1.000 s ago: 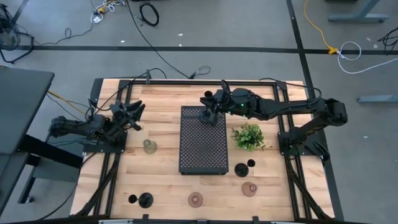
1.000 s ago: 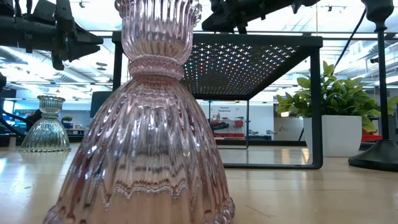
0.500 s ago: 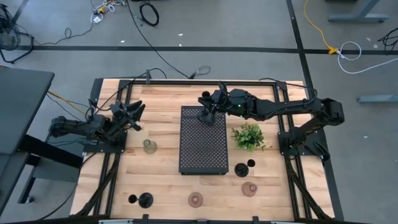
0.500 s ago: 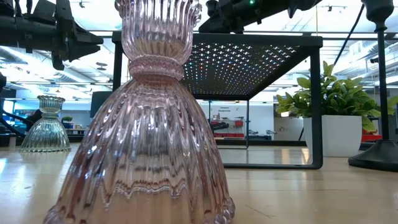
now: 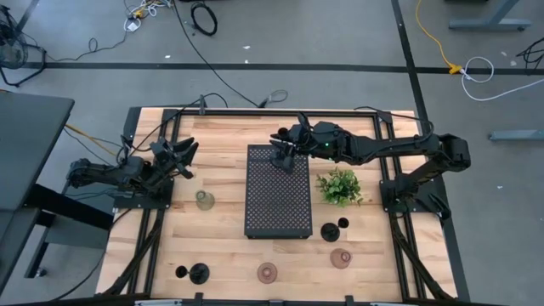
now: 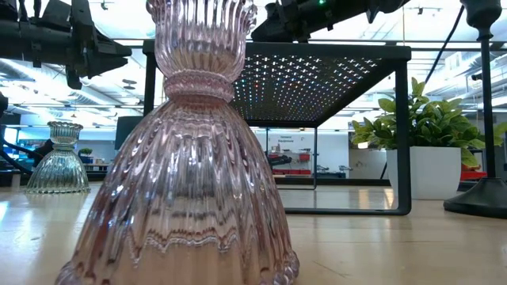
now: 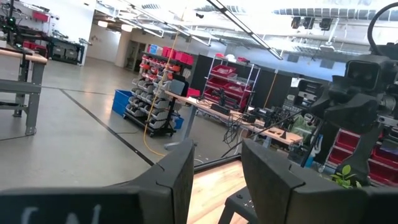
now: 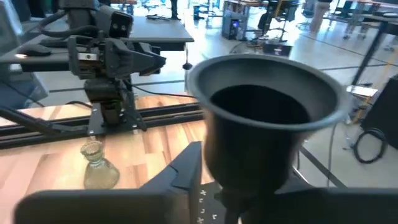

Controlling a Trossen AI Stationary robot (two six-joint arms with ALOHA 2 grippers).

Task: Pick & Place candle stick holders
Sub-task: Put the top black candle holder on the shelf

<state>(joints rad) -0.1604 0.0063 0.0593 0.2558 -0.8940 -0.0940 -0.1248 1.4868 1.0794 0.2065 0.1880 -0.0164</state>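
The right gripper [image 5: 281, 154] is over the far end of the black perforated tray [image 5: 278, 200], with a black candle stick holder [image 8: 267, 118] between its jaws. In the right wrist view the holder's cup fills the frame directly ahead of the jaws; they are opening around its stem, though the contact itself is hidden below the cup.

The step in hand is placement of this black holder on the tray. From these views it is not clear whether its base touches the tray top yet.

The other holders stand on the wooden surface [image 5: 221, 144] around the tray:
- a clear greenish glass holder [image 5: 204, 201] left of the tray;
- a pink glass holder [image 5: 267, 273] near the tray's near end;
- a second pinkish holder [image 5: 341, 258] and a black holder [image 5: 331, 231] off the tray's near right corner;
- a black holder [image 5: 199, 272] off its near left corner.

A green plant [image 5: 339, 186] sits just right of the tray.

The left gripper [image 5: 181, 156] waits well left of the tray, jaws spread and empty.

Next move: finish spreading the jaws and withdraw straight up to avoid tipping the narrow stem.
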